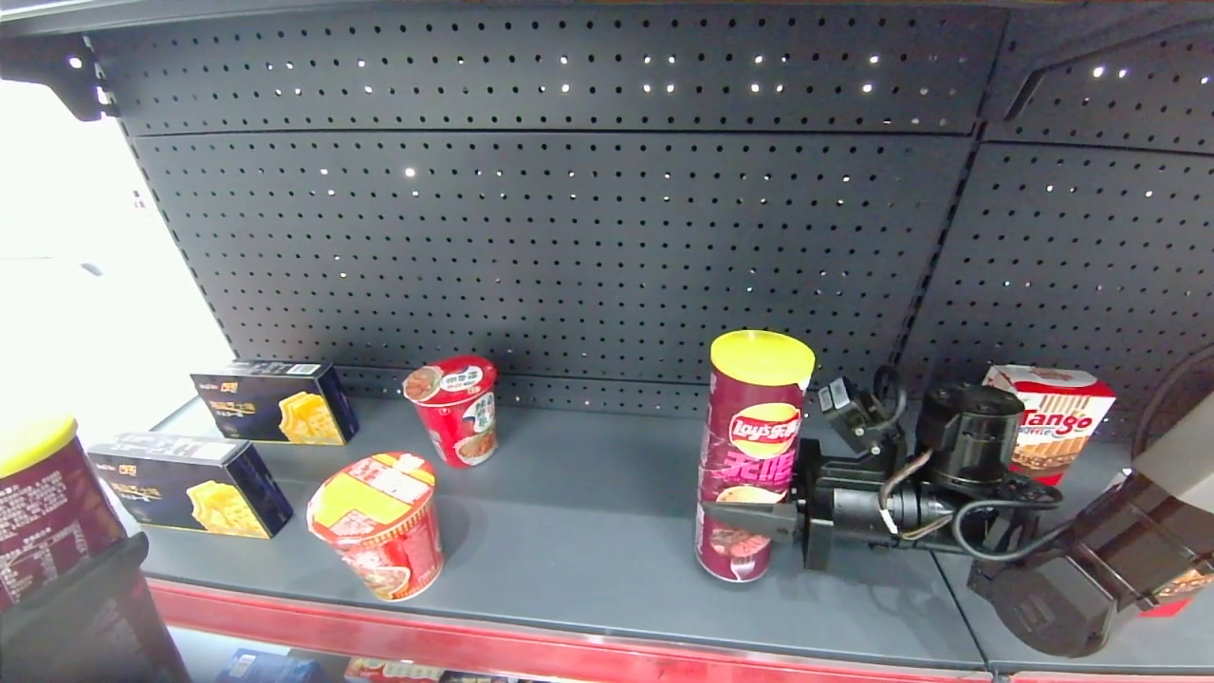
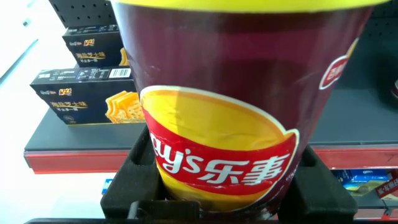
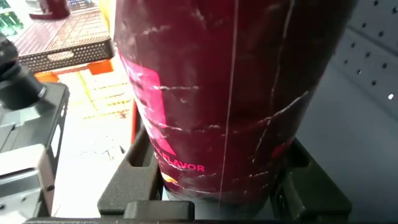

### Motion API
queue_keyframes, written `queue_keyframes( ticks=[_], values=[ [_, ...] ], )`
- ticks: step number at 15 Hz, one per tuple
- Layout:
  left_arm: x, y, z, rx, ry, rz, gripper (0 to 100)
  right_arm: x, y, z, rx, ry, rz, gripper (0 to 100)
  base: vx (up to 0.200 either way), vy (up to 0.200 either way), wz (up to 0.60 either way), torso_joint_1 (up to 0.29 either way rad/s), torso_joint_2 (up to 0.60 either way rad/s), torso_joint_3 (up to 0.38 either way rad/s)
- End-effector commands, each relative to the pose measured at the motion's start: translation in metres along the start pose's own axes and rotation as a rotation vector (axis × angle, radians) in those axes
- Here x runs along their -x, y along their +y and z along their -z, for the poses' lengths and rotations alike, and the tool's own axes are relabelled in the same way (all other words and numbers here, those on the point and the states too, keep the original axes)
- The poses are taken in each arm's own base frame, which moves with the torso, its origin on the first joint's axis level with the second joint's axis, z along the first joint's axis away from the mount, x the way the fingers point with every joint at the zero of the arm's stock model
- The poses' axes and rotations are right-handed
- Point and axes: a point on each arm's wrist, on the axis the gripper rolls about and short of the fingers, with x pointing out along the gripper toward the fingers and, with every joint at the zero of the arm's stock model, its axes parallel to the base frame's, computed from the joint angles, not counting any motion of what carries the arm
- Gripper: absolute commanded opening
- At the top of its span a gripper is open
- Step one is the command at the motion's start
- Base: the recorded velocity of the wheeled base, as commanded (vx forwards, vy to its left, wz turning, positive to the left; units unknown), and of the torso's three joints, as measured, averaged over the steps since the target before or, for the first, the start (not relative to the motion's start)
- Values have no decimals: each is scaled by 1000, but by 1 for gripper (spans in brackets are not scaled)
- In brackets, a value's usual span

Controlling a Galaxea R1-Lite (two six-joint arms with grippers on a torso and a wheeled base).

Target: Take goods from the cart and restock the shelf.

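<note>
While clamping chips can (image 1: 754,427) in right gripper (image 1: 754,517), needed base flat on shelf (image 1: 588,531) below before release; second can (image 2: 236,93) clamped in left gripper (image 2: 221,183).

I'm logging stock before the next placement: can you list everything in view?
shelf can: one, maroon, yellow lid, upright just above the shelf, right of centre.
left can: one, maroon, yellow lid, in front of the shelf's left end.
cup noodles: two, red, left of centre.
cracker boxes: two, dark with yellow, left end.
wafer boxes: two, white and red, right, one at the back, one at the front.
pegboard: one, dark grey, behind.
right gripper: closed on shelf can.
left gripper: closed on left can.
</note>
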Motion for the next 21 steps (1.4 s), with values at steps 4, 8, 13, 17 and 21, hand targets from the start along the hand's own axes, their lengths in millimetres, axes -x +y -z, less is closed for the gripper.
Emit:
queue_keyframes(
  ticks=[4, 8, 13, 17, 21],
  values=[
    [3, 1, 0, 1, -9, 0, 0, 8, 11, 9, -13, 11, -2, 0, 0, 0, 0, 0, 0, 0],
    [4, 1, 0, 3, -12, -2, 0, 11, 16, 14, -20, 19, -4, 0, 0, 0, 0, 0, 0, 0],
    [5, 1, 0, 4, -17, -2, 0, 12, 18, 20, -30, 28, -10, 0, 0, 0, 0, 0, 0, 0],
    [6, 1, 0, 5, -23, -2, 0, 8, 17, 25, -40, 37, -15, 0, 0, 0, 0, 0, 0, 0],
    [6, 1, 0, 5, -20, -2, 0, 0, 8, 30, -32, 26, -19, 0, 0, 0, 0, 0, 0, 0]
  ],
)
